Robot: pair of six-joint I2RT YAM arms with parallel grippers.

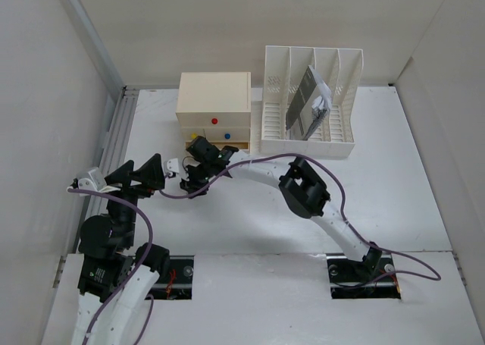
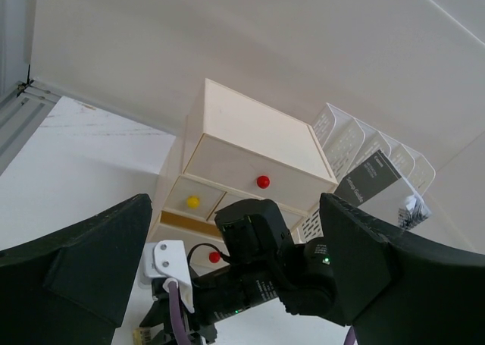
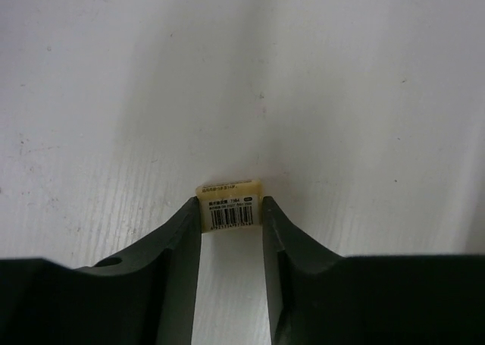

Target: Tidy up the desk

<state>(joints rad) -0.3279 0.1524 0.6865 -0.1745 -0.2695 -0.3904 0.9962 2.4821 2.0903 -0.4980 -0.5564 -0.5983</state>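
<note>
A small cream block with a barcode label lies on the white desk. My right gripper stands over it with a finger on each side, closed against it. In the top view the right gripper points down at the desk in front of the drawer box. My left gripper hovers just left of it, wide open and holding nothing. From the left wrist, the left gripper frames the right arm's wrist, and the block shows at the bottom edge.
A cream drawer box with red, yellow and blue knobs stands at the back. Right of it is a white slotted file rack holding a dark booklet. A grey rail runs along the desk's left edge. Walls enclose three sides.
</note>
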